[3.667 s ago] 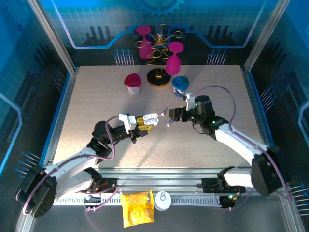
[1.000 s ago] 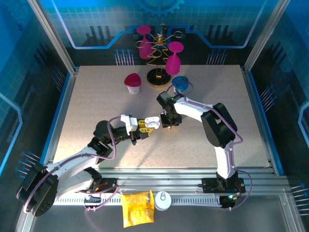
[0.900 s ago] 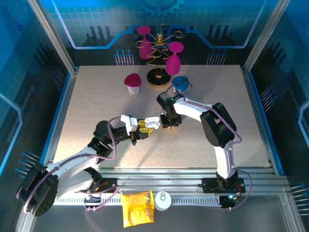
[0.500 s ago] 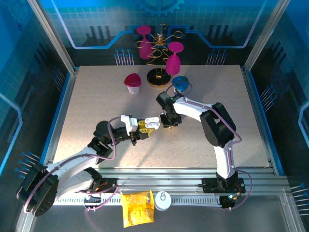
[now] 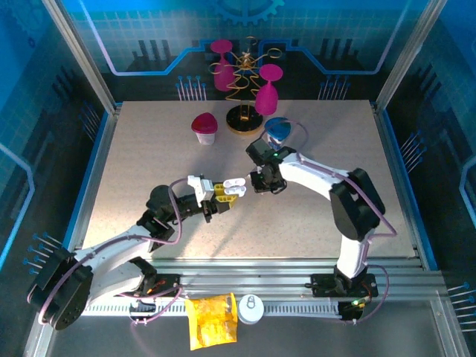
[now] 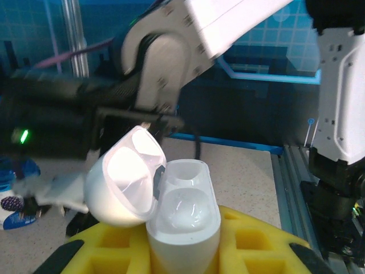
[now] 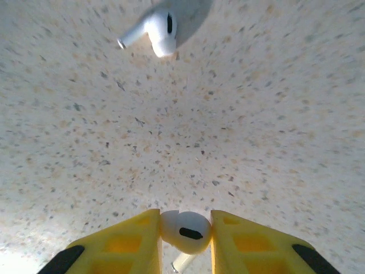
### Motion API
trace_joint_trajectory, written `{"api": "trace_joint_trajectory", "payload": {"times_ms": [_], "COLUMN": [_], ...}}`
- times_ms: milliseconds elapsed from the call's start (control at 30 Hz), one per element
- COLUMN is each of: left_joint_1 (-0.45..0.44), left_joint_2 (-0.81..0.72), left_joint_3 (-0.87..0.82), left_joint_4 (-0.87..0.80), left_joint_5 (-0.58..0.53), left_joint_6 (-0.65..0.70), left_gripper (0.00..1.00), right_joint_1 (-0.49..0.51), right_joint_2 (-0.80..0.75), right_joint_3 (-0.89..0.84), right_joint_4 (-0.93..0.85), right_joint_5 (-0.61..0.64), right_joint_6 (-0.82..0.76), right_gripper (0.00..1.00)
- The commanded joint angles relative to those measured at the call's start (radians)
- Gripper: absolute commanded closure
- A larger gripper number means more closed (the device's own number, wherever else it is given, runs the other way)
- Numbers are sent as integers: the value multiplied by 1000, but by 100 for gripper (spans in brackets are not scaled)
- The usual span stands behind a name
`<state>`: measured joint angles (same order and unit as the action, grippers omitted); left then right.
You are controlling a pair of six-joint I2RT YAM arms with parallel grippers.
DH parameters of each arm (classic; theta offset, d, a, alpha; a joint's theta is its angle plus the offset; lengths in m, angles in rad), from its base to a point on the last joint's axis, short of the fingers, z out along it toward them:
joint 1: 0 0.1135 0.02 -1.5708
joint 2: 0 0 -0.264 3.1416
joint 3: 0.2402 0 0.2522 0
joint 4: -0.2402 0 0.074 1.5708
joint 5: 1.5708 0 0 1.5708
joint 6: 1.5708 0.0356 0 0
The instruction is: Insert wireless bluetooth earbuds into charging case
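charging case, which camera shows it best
Left wrist. The charging case sits close up there, lid open and sockets visible, clamped by the left gripper. Top external gives it as a small white shape at that gripper's tip.

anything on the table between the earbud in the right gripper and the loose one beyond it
No, the right wrist view shows bare speckled tabletop between the gripped earbud and the loose earbud.

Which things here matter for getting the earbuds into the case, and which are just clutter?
Job: open charging case in left claw; gripped earbud in right claw; loose earbud on the table.
Clutter: pink wine glasses on gold rack; pink-lidded cup; blue-lidded cup; yellow packet.
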<state>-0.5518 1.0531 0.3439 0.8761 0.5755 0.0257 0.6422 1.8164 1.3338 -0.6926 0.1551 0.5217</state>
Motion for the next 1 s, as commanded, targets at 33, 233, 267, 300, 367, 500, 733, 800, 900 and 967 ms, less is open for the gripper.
{"api": "trace_joint_trajectory", "payload": {"times_ms": [33, 233, 267, 300, 367, 500, 733, 800, 900, 967], "left_joint_1": [0, 3, 3, 4, 4, 3, 3, 4, 4, 3], "left_joint_2": [35, 79, 85, 91, 102, 124, 158, 161, 166, 166], "left_joint_3": [-1, 10, 12, 15, 22, 39, 61, 65, 66, 66], "left_joint_4": [51, 78, 75, 70, 60, 43, 57, 60, 66, 69], "left_joint_5": [-26, -35, -41, -49, -61, -80, -75, -72, -67, -63], "left_joint_6": [-10, -15, -17, -17, -15, -9, -27, -29, -30, -34], "left_gripper": [79, 80, 80, 80, 80, 80, 80, 80, 80, 80], "right_joint_1": [11, 18, 19, 21, 25, 45, 68, 80, 95, 97], "right_joint_2": [-162, -367, -393, -421, -468, -554, -654, -667, -685, -695], "right_joint_3": [-75, -179, -190, -198, -208, -243, -292, -294, -303, -312], "right_joint_4": [116, 251, 265, 276, 290, 346, 423, 434, 456, 470], "right_joint_5": [77, 120, 119, 119, 115, 114, 50, 35, 10, -12], "right_joint_6": [-58, -168, -178, -188, -203, -246, -305, -317, -335, -330], "right_gripper": [76, 77, 77, 77, 77, 77, 77, 77, 77, 77]}}
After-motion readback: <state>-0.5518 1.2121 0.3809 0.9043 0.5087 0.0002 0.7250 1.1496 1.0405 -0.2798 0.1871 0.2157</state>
